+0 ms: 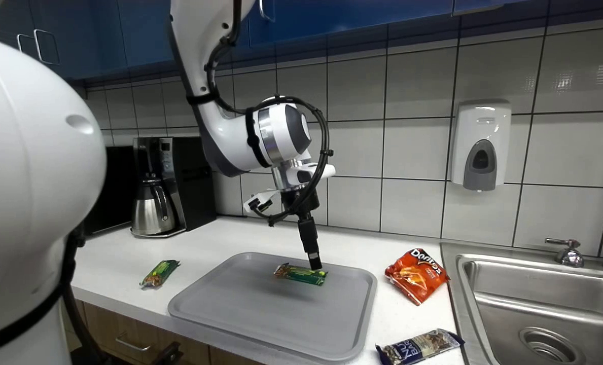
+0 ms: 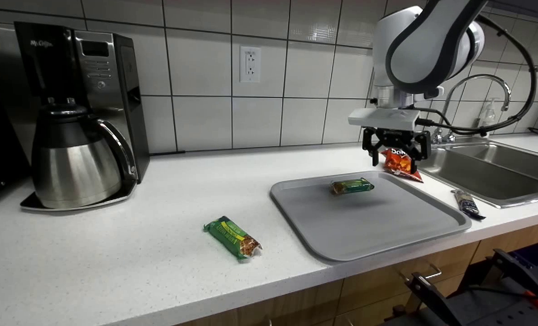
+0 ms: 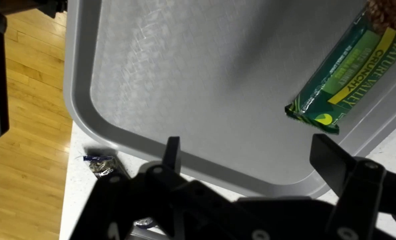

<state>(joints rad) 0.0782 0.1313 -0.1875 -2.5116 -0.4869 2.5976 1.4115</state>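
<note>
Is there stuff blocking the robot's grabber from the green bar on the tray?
No, nothing I can see. The gripper hangs open above the gray tray, and no other thing shows between it and the green bar. The red Doritos bag lies beside the tray, out of the way.

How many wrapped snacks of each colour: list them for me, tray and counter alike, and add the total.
Green: 2, the Nature Valley bar on the tray and the matching green bar on the counter
Orange-red: 1, the Doritos bag
Dark blue: 1, the blue-ended bar
Total: 4
</note>
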